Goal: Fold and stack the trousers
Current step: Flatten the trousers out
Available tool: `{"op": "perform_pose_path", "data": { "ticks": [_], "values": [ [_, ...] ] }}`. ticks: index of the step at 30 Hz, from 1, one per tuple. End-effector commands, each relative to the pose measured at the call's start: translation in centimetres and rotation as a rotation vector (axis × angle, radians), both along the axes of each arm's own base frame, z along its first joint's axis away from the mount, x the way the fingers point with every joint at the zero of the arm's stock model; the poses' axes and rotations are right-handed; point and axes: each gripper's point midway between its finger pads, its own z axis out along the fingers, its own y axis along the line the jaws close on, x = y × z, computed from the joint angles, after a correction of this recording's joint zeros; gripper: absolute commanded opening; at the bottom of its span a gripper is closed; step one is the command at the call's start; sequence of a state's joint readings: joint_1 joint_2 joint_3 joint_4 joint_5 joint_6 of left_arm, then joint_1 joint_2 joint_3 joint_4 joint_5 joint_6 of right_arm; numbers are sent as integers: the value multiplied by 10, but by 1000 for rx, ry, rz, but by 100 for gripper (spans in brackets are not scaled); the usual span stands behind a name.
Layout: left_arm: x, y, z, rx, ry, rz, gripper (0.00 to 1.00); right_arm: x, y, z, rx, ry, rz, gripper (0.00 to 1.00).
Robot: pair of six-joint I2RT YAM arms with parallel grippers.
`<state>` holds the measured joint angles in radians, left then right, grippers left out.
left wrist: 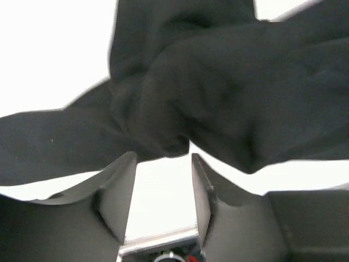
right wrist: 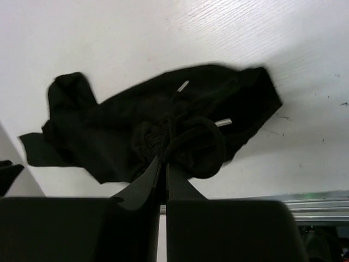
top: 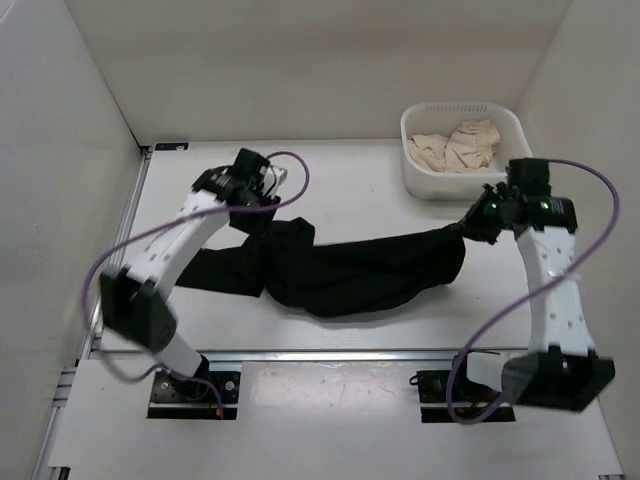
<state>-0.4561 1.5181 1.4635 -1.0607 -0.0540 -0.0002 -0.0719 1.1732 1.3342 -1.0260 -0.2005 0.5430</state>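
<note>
trousers [top: 350, 275] bunched, drawstring [right wrist: 204, 143] only in r wrist view, r claw [right wrist: 163, 164] pinching

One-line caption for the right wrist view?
Right tool shut on the black trousers at the drawstring, fabric hanging bunched above the white table.

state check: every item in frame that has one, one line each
trousers: unfolded, bunched, stretched across the table, right end lifted
left gripper: open, fingers apart above the cloth
right gripper: shut on trousers, at the drawstring end
basket: upright, holding crumpled beige cloth
</note>
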Motion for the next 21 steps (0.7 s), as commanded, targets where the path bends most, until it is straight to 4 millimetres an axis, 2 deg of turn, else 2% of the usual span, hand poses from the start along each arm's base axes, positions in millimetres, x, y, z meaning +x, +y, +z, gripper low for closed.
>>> {"op": "perform_pose_path", "data": {
  "ticks": [1,2,3,4,6,7,8,9,10,11,12,13,14,16,17,18,19,20,21],
  "values": [
    [77,19,8,18,-38,130,58,59,4,-10,-79,-10,24,0],
    [99,25,14,20,-69,163,60,68,14,-10,-94,-7,61,0],
    [117,32,2,48,-39,191,60,83,17,2,-107,-41,75,0],
    [138,40,32,27,-113,225,65,92,18,-16,-108,27,78,0],
    [135,45,33,29,-88,231,70,94,16,-26,-121,61,82,0],
    [123,48,46,21,-108,231,71,87,12,-41,-121,97,75,0],
    [101,52,17,44,-25,224,75,86,8,-46,-121,89,61,0],
    [85,52,7,62,-1,214,75,79,3,-45,-128,78,46,0],
    [66,57,10,75,-16,214,78,71,-1,-50,-128,92,38,0],
    [34,72,-33,164,81,221,78,60,-11,-64,-144,129,18,0],
    [16,80,-47,192,119,222,79,54,-16,-61,-151,117,0,0],
    [-3,85,-52,199,136,221,81,50,-25,-63,-162,121,-19,0],
    [-33,91,-84,219,223,209,81,46,-28,-65,-168,124,-18,0],
    [-55,94,-105,224,254,194,84,38,-33,-67,-180,135,-27,0],
    [-61,96,-108,215,232,196,84,36,-33,-71,-179,146,-26,0],
    [-68,103,-125,252,213,202,86,33,-34,-72,-185,154,-16,0],
    [-68,106,-128,255,183,209,87,31,-33,-76,-184,167,-14,0],
    [-62,112,-140,274,126,230,88,28,-36,-78,-183,171,-23,0],
    [-71,121,-146,315,138,240,88,30,-36,-77,-184,161,-24,0]
  ]
}}
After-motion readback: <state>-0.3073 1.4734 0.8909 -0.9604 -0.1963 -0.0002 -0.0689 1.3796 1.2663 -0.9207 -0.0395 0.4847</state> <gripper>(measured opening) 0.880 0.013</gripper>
